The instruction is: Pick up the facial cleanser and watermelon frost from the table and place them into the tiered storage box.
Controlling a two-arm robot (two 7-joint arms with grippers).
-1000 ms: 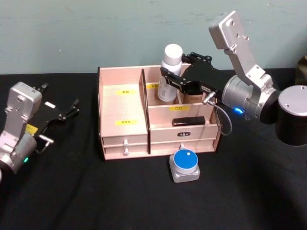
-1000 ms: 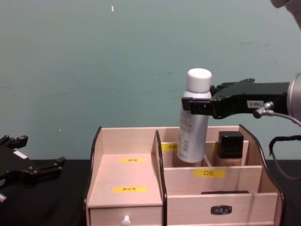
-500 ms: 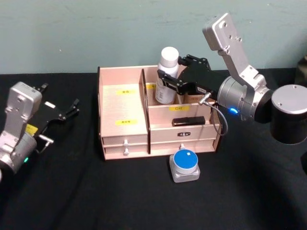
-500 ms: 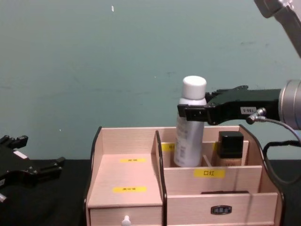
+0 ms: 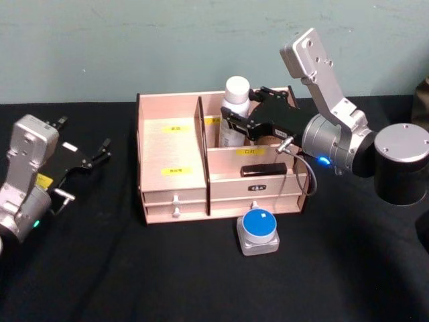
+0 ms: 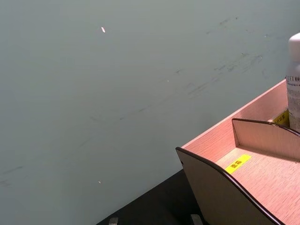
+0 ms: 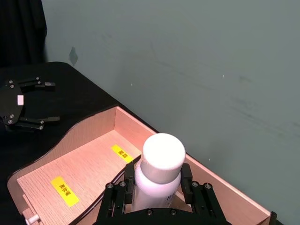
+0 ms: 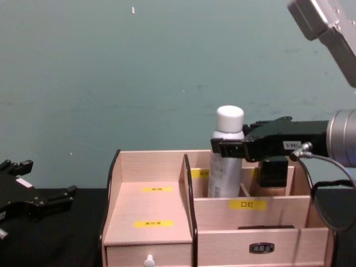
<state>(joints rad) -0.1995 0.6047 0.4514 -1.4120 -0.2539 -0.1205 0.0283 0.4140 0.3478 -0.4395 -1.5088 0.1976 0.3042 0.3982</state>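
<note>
In the tiered storage box (image 5: 171, 144), right claw (image 5: 238, 111) grips white bottle (image 8: 225, 175) beside black-capped bottle (image 8: 273, 177).

Lab setup w/ black-cloth table (image 5: 134, 282), bare teal wall (image 5: 134, 47)

Work surface: a black table (image 5: 134, 268) extends across my whole forward field. Background: a plain teal wall (image 5: 134, 47) rises directly behind the table, with faint scuffs and one small white speck (image 8: 132, 9). Stored items: a tan square bottle (image 8: 273, 177) with a black cap stands upright; a flat black bar (image 5: 263, 170) lies lower, in front of it.
</note>
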